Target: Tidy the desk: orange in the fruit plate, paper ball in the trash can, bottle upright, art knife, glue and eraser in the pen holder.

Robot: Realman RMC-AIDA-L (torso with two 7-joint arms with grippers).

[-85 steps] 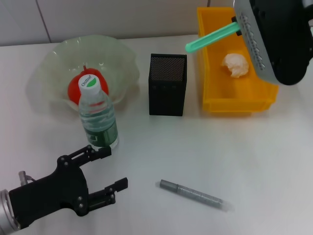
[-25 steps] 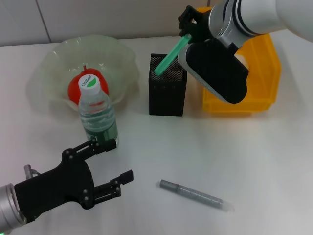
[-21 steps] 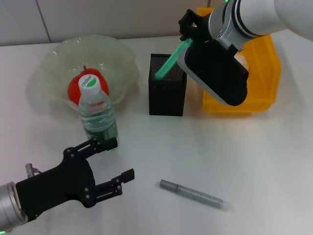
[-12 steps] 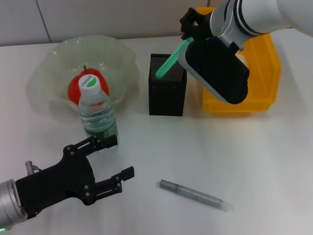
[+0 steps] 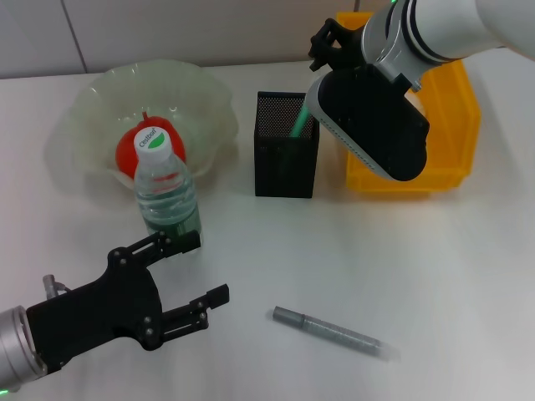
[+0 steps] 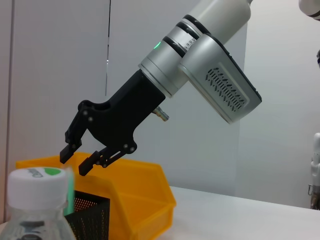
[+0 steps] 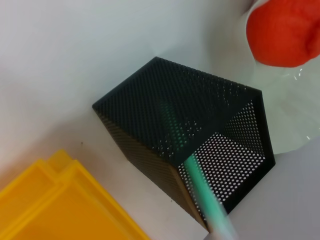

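Two grippers up: right gripper hangs above the pen holder, fingers spread, nothing pinched. Green stick leans inside the holder (top end poking out). Left gripper, fingers apart, sits low near the upright bottle. Orange in fruit plate. Trash can beside holder. Grey pen-like thing lies on desk.

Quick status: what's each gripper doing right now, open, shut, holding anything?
Left gripper: open, empty, low near the bottle.
Right gripper: open, empty, above the pen holder; green stick stands inside.
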